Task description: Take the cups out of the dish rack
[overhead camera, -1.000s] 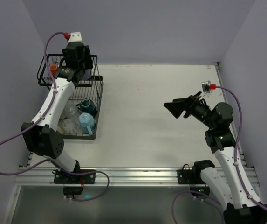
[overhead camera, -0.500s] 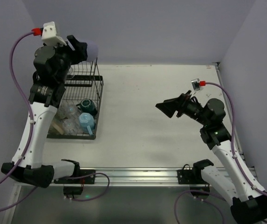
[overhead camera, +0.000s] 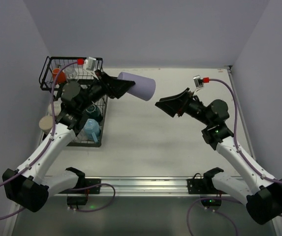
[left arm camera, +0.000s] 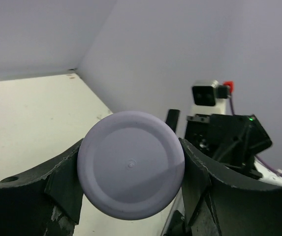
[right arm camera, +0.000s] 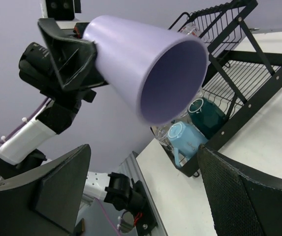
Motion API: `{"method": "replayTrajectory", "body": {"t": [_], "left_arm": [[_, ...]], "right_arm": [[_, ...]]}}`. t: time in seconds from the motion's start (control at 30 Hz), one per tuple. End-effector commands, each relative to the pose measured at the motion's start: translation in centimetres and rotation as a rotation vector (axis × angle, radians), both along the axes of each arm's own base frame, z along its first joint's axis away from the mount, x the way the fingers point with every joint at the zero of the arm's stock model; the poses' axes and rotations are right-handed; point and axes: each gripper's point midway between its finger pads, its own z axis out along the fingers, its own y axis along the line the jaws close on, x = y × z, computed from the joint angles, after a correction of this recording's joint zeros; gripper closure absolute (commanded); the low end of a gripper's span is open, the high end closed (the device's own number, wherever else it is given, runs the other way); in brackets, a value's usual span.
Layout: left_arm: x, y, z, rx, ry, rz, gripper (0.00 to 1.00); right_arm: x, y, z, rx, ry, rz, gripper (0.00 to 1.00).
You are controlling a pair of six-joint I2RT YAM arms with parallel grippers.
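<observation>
My left gripper (overhead camera: 114,85) is shut on the lavender tumbler (overhead camera: 138,86). It holds the tumbler on its side in the air right of the black wire dish rack (overhead camera: 101,109), mouth toward my right gripper (overhead camera: 171,105). The right gripper is open and empty, a short gap from the tumbler's mouth. In the left wrist view the tumbler's round base (left arm camera: 131,164) sits between both fingers (left arm camera: 62,183). In the right wrist view the tumbler's mouth (right arm camera: 172,81) faces the camera. A teal mug (overhead camera: 92,112), a light blue mug (overhead camera: 91,129) and a small orange cup (overhead camera: 60,76) are in the rack.
A cream cup (overhead camera: 47,122) shows at the rack's left side, partly behind the left arm. The right wrist view shows the teal mug (right arm camera: 207,114), the light blue mug (right arm camera: 182,137) and the rack's raised section (right arm camera: 229,29). Walls close in behind and on both sides.
My left arm has swung the lavender tumbler from high over the rack to the right toward the table's middle. My right gripper has moved left and up toward it, still open.
</observation>
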Motion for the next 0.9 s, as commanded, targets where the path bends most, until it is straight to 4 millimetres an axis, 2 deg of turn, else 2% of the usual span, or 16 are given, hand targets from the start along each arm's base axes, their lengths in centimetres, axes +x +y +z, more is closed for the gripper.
{"method": "replayTrajectory", "body": {"t": [0.0,0.13,0.23,0.33,0.43,0.5,0.57,0.6,0.7,0.73,0.77,0.8,0.83,0.87], "left_arm": [[-4.1,-1.7,4.6,-0.119,-0.155,-0.136,0.74],[-4.7,-3.5,3.4,-0.125,-0.126,-0.202,0.75],[-4.6,-4.1,2.7,-0.119,-0.11,-0.209,0.75],[-4.6,-4.4,1.8,-0.114,-0.089,-0.213,0.75],[-4.8,-5.0,0.9,-0.116,-0.069,-0.229,0.75],[-4.9,-5.3,0.3,-0.111,-0.059,-0.231,0.75],[-4.9,-5.6,0.0,-0.111,-0.053,-0.233,0.73],[-4.9,-5.6,-0.3,-0.11,-0.049,-0.236,0.71],[-5.3,-6.2,-0.6,-0.095,-0.057,-0.261,0.41],[-5.1,-6.2,-1.5,-0.066,-0.02,-0.255,0.2],[-4.8,-6.2,-1.9,-0.021,-0.034,-0.24,0.12],[-4.4,-6.0,-1.8,0.009,-0.04,-0.211,0.07],[-4.3,-5.6,-3.1,0.063,0.004,-0.19,0.02],[-4.1,-5.2,-3.6,0.117,-0.026,-0.159,0.0]], "right_arm": [[-0.8,0.6,4.4,0.083,-0.115,0.036,0.09],[-0.9,1.2,4.6,0.084,-0.119,0.062,0.1],[-1.0,1.0,5.2,0.096,-0.139,0.055,0.13],[-1.1,0.8,5.9,0.101,-0.165,0.039,0.2],[-0.6,1.0,5.7,0.098,-0.162,0.04,0.26],[-0.6,1.3,5.8,0.107,-0.159,0.058,0.36],[-0.6,1.6,5.6,0.116,-0.143,0.081,0.41],[-0.7,1.7,5.6,0.119,-0.143,0.087,0.52],[-0.4,1.2,5.5,0.13,-0.139,0.051,0.77],[-0.3,1.1,5.4,0.129,-0.135,0.033,0.91],[-0.1,0.5,5.8,0.119,-0.161,-0.015,0.96],[0.5,0.4,4.9,0.076,-0.115,-0.045,1.0],[0.7,0.2,4.6,0.047,-0.11,-0.072,1.0],[1.4,-0.2,4.1,-0.006,-0.124,-0.117,1.0]]}}
